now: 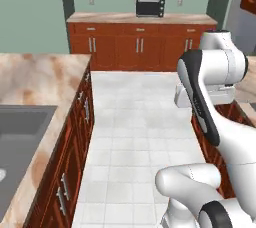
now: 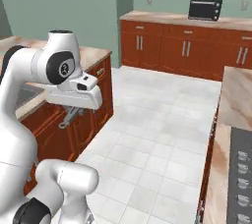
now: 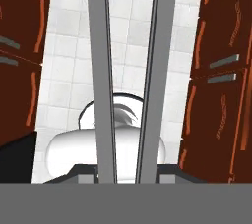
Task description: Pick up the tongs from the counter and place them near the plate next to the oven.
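Two grey arms of tongs (image 3: 101, 70) rising between fingers (image 3: 127, 176), clamped at their base, above floor tiles (image 3: 123, 36)

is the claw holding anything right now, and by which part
Yes: the tongs. In the hand view the two long grey arms run up and away from the claw, so the hold is low on the arms; the joined end is hidden.

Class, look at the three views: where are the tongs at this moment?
The tongs are in the gripper, held in the air over the white tiled floor of the aisle between the reddish-brown cabinets; in the right base view they hang below the hand.
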